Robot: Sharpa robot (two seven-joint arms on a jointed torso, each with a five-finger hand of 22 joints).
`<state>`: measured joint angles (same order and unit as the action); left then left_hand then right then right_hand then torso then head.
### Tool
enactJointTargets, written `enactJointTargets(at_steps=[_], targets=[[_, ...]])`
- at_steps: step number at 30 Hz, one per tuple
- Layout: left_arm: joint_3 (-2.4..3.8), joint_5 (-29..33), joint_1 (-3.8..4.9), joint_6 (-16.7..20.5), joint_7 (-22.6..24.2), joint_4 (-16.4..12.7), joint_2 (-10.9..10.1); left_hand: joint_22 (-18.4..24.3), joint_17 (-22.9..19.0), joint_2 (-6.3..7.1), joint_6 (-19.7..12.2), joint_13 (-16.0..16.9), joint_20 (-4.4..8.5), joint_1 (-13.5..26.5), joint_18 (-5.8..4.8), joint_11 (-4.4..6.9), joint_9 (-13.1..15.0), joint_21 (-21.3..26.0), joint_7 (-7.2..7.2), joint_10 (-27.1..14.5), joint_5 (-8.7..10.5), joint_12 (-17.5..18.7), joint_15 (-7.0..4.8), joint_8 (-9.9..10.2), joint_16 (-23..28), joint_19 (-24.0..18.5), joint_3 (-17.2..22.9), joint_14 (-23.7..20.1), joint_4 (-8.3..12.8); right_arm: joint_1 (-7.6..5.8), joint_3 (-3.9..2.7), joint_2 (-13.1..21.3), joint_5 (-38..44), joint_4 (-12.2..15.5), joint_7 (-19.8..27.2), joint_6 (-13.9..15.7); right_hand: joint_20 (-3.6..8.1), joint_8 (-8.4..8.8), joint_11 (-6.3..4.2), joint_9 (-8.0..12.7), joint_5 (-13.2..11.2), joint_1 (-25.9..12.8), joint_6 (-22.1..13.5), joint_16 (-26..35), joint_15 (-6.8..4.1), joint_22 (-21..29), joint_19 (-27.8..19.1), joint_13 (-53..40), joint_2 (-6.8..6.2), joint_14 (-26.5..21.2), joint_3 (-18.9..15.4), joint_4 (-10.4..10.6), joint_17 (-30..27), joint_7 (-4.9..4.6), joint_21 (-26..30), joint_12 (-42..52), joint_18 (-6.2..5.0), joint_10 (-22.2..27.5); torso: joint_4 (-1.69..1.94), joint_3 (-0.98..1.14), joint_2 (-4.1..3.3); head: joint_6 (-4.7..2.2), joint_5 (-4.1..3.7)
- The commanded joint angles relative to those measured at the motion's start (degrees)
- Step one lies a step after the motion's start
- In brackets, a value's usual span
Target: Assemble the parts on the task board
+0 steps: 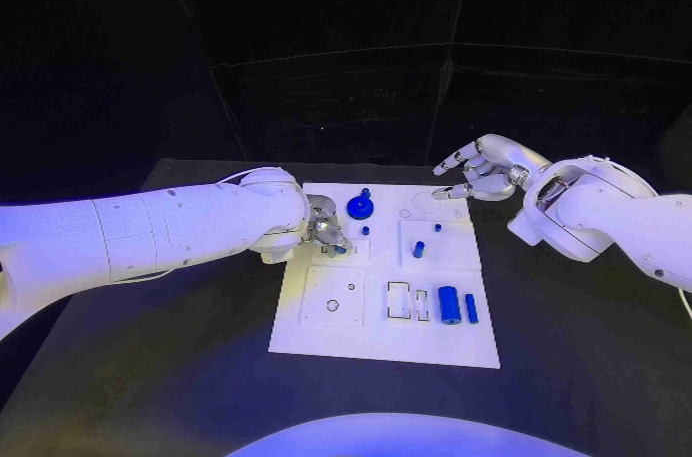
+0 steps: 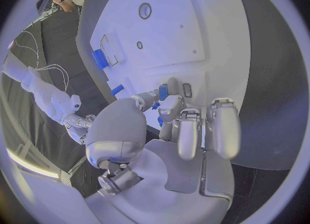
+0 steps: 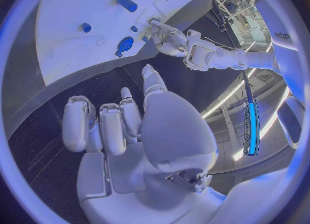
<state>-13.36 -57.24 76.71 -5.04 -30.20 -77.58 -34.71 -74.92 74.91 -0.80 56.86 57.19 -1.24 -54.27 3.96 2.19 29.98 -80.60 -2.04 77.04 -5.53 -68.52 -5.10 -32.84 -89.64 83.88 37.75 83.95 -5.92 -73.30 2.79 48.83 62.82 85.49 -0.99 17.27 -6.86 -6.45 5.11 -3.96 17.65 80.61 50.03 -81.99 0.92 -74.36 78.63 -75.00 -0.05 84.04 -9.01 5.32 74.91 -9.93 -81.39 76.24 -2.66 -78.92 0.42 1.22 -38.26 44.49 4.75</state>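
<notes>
Head view: a white task board (image 1: 346, 327) lies in the middle of a black table (image 1: 144, 377). The left hand (image 1: 325, 232) reaches in over the board's left edge, its fingertips pinching a small blue part (image 1: 339, 248) above the board. The right hand (image 1: 483, 169) hovers above the board's far right corner, fingers spread apart and holding nothing. On the board sit a round blue part (image 1: 359, 208) near the far edge, a small blue peg (image 1: 418, 248) in the middle, and a blue cylinder (image 1: 449, 304) with a thin blue bar (image 1: 470, 308) just beside it near the front right.

Left wrist view: the left hand (image 2: 174, 125) closes its fingertips around the small blue part (image 2: 163, 92), above the board's surface (image 2: 168, 32).

Right wrist view: the right hand (image 3: 139, 131) is empty with its fingers loosely apart, above the dark table beside the board (image 3: 71, 32). The left hand (image 3: 167, 36) is above the board's left side.
</notes>
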Motion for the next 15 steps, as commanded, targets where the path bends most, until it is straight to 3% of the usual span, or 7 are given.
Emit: enactJointTargets(at_steps=[1, 15], targets=[[-0.14, 0.46, -0.02, -0.63, -0.15, 0.21, -0.06, -1.67, 15.09, -0.62, 0.87, 0.09, 0.47, 0.33, -1.02, 0.14, -0.10, -0.08, 0.32, 0.40, -0.19, -0.18, -0.44, 0.38, -0.36, 1.66, 4.79, 6.05, 4.43, -0.11, -0.04, -0.13, 0.16, -0.04, 0.17, -0.41, 0.00, -0.29, -0.28, -0.02, 0.33, 0.05, 0.42, 0.34, -0.44, 0.09, -0.37, -0.22, 0.71, 2.92, -0.26, 0.07, 1.04, 0.06, 0.20, -0.13, -1.16, 0.04, 0.09, 0.00, -0.01, -0.03, 0.02], [-0.09, 1.79, 0.76, -1.75, -0.07, 0.21, 0.11, -1.57, 15.09, -0.24, 1.22, 0.71, 0.53, 0.11, -0.99, 0.29, -0.49, 0.04, 0.49, 0.60, -0.22, -0.52, -0.52, 0.58, -0.36, 1.63, 5.77, 6.05, 5.97, -0.10, -0.03, -0.58, 0.16, -0.55, 0.01, -0.88, 0.00, -0.29, -0.28, -0.02, 0.33, 0.05, 0.42, 0.34, -0.44, 0.09, -0.37, -0.22, 0.71, 2.92, -0.26, 0.07, 1.04, 0.06, 0.20, -0.13, -1.16, 0.04, 0.02, 0.02, -0.03, 0.10, 0.06]])
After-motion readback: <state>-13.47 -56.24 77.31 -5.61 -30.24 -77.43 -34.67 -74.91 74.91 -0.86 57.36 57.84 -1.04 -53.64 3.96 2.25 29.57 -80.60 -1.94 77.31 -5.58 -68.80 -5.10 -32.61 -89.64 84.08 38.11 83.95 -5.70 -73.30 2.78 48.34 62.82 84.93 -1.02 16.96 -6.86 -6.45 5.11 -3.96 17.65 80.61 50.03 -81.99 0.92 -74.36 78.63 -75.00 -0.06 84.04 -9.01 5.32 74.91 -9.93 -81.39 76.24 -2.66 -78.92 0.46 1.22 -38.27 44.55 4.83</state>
